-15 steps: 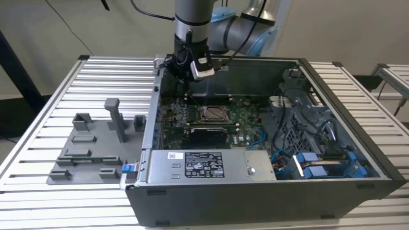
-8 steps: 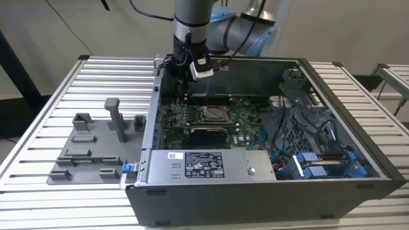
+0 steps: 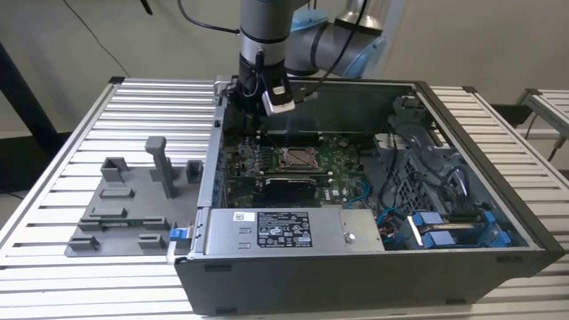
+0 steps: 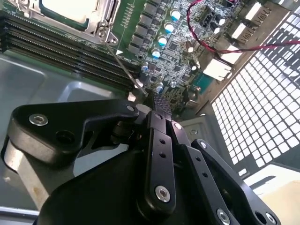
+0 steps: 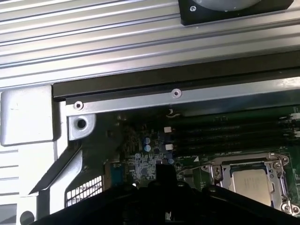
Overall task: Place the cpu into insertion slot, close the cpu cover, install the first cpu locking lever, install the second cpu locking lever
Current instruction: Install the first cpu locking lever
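The cpu shows its silvery top and lies in the insertion slot on the green board. The cpu cover is down around it as a silver frame. In the first wrist view the cpu sits inside the same cover. A thin wire locking lever runs out from the socket corner, and its free end is right beside my fingertips; I cannot tell if they touch. My gripper is shut with nothing between the fingers, low over the board near the case's back corner. Its dark tip points at the board beside the socket.
Long black memory slots run beside the socket. Red wires loop over the board near the perforated case wall. The arm reaches down into the open case. A power supply fills the case front, and a grey fixture plate lies outside.
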Controlling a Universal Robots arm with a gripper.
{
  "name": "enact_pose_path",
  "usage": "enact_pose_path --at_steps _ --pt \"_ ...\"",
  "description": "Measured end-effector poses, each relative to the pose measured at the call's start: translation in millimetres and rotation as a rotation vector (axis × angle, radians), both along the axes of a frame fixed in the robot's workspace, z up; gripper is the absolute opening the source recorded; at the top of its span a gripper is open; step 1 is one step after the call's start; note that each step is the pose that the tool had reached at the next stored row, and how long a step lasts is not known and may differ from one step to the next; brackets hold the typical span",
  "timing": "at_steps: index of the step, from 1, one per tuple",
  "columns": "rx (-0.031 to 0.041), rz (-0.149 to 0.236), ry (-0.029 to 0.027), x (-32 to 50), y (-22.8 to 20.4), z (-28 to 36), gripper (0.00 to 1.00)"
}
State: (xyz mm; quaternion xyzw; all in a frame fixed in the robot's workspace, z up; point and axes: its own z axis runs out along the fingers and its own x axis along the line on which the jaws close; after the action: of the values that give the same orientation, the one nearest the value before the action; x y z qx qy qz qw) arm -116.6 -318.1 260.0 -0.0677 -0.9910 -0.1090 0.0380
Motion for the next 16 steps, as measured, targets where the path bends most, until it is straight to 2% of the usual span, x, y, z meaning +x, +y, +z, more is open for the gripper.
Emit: enact_pose_path --at_steps 6,8,12,16 --pt "0.027 0.01 0.0012 0.1 -1.1 -4.2 0.11" --pt "0.0291 0.012 0.0042 0.1 -1.5 -5.3 0.11" --pt "0.0296 0.015 0.006 0.0 -3.0 -7.7 0.11" --pt "0.0316 0.015 0.0077 0.8 -10.5 -8.1 0.11"
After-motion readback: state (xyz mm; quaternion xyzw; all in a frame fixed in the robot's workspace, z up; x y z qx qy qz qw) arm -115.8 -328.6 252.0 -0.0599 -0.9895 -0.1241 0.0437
